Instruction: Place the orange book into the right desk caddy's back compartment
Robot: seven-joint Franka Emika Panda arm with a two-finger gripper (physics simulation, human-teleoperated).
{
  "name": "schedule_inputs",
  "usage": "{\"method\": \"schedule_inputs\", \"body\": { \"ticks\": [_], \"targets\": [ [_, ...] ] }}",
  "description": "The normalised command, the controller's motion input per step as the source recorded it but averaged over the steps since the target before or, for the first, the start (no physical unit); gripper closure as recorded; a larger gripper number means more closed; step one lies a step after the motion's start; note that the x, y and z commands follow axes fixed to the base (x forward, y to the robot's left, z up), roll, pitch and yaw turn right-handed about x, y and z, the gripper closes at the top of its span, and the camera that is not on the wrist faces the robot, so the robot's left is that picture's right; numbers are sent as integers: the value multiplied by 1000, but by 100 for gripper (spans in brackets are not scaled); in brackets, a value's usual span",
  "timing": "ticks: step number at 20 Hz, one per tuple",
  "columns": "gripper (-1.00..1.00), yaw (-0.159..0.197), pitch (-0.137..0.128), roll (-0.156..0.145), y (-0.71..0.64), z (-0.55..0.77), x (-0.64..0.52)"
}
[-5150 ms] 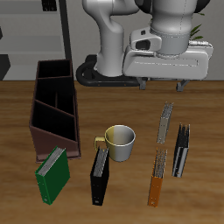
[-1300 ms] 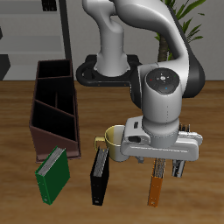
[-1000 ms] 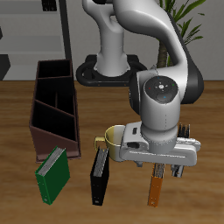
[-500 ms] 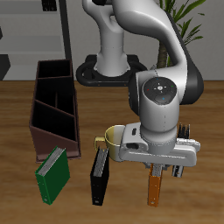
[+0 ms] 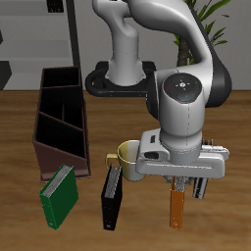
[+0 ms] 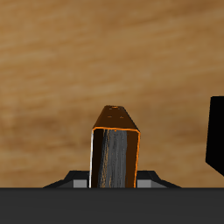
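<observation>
Orange thin book clamped in my gripper; lift clear, keep it vertical toward tall maroon desk caddy.

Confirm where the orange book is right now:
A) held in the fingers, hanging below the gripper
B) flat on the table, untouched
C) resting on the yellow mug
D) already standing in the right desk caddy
A: the orange book hangs upright under the gripper, and the wrist view shows it sticking out from the gripper with the table well beyond, far from the right desk caddy.
</observation>
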Motion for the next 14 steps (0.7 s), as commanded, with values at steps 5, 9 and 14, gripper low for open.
{"method": "schedule_inputs", "body": {
  "ticks": [5, 9, 14],
  "targets": [
    [100, 19, -54, -10, -95, 479, -169],
    [100, 77, -59, -39, -254, 453, -202],
    [100, 43, -44, -14, -288, 426, -188]
  ]
}}
